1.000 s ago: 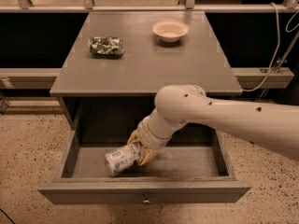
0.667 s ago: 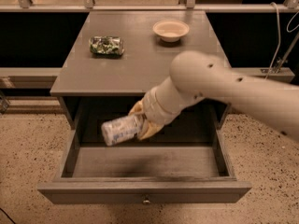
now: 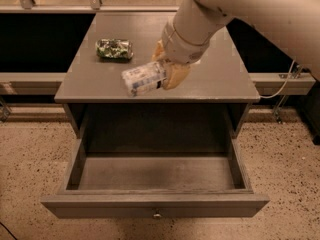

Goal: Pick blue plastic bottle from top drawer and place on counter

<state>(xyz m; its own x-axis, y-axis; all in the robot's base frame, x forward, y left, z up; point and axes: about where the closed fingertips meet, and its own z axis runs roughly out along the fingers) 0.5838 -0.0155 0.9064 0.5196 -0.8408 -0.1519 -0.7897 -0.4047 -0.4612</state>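
My gripper is shut on the blue plastic bottle, a small clear bottle with a white-and-blue label. It holds the bottle on its side above the front part of the grey counter. The top drawer stands pulled open below, its inside bare, with a small round knob on the front panel. My white arm comes in from the upper right.
A green-and-white shiny packet lies on the counter's left side. My arm hides the counter's far right part. A speckled floor surrounds the cabinet, and a cable hangs at the right.
My gripper has lifted the bottle out of the drawer and up to above the counter's front edge. The drawer is now empty.
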